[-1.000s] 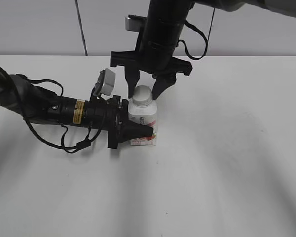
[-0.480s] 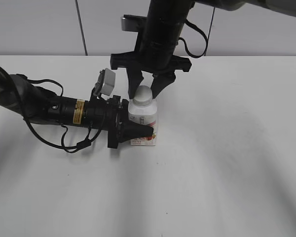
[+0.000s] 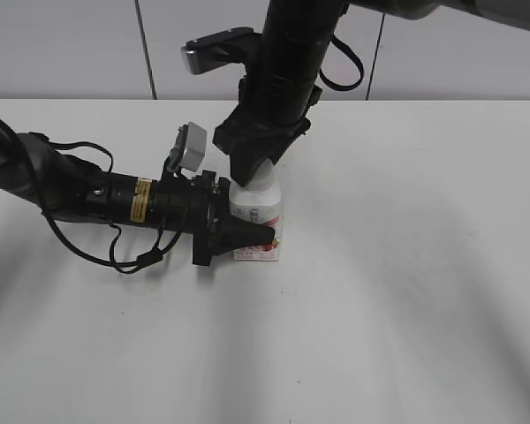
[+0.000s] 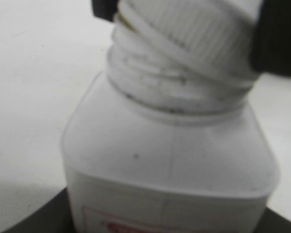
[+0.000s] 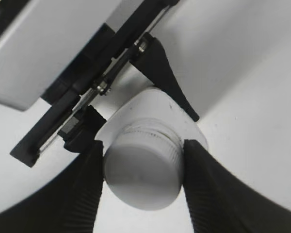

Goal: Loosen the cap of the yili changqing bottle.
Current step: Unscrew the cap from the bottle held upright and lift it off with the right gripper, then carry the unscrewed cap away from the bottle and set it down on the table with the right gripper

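Both of your arms meet at one bottle on the white table [image 3: 406,291].

Your left gripper [image 3: 247,231] clamps the upright yili changqing bottle [image 3: 263,219] from the side, while your right gripper [image 3: 252,170] comes down from above, covering only part of the cap.

White table [image 3: 406,291] fills the lower part of the exterior view, soft shadows across it. Pale grey wall [image 3: 62,49] behind, with a dark vertical seam [image 3: 145,49] running down it.
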{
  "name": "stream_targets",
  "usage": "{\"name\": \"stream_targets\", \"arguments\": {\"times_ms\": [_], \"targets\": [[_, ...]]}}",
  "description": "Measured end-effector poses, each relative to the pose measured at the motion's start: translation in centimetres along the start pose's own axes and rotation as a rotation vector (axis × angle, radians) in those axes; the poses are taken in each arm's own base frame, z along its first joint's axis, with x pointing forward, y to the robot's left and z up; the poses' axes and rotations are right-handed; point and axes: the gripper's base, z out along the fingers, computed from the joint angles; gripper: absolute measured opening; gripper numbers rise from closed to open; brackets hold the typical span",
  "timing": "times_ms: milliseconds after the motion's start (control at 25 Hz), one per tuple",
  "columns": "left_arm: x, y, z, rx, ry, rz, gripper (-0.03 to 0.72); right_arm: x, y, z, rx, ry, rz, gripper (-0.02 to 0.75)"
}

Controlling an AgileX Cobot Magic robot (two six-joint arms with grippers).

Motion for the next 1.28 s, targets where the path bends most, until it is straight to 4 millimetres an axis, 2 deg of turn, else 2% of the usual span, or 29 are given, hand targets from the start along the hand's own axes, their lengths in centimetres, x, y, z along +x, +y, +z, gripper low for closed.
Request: {"name": "stream_targets", "arguments": {"times_ms": [200, 360, 600, 880, 1040, 1280], "targets": [[0.0, 0.0, 0.0, 0.001, 0.001, 0.0, 0.383, 0.0, 0.0, 0.0, 0.0, 0.0, -0.202, 0.396], [0.0, 0.0, 0.0, 0.001, 0.001, 0.0, 0.383, 0.0, 0.0, 0.0, 0.001, 0.0, -0.265, 0.396], [0.0, -0.1, 0.0, 0.007, 0.005, 0.002, 0.382, 0.0, 0.1, -0.3, 0.003, -0.005, -0.273, 0.396], [0.1, -0.2, 0.0, 0.018, 0.013, 0.007, 0.382, -0.1, 0.5, -2.1, 0.016, -0.038, -0.278, 0.388], [0.1, -0.2, 0.0, 0.021, 0.012, 0.009, 0.382, -0.1, 0.5, -2.2, 0.018, -0.04, -0.274, 0.388], [0.1, -0.2, 0.0, 0.023, 0.013, 0.01, 0.382, 0.2, -0.4, -2.3, 0.106, -0.002, -0.167, 0.388]]}}
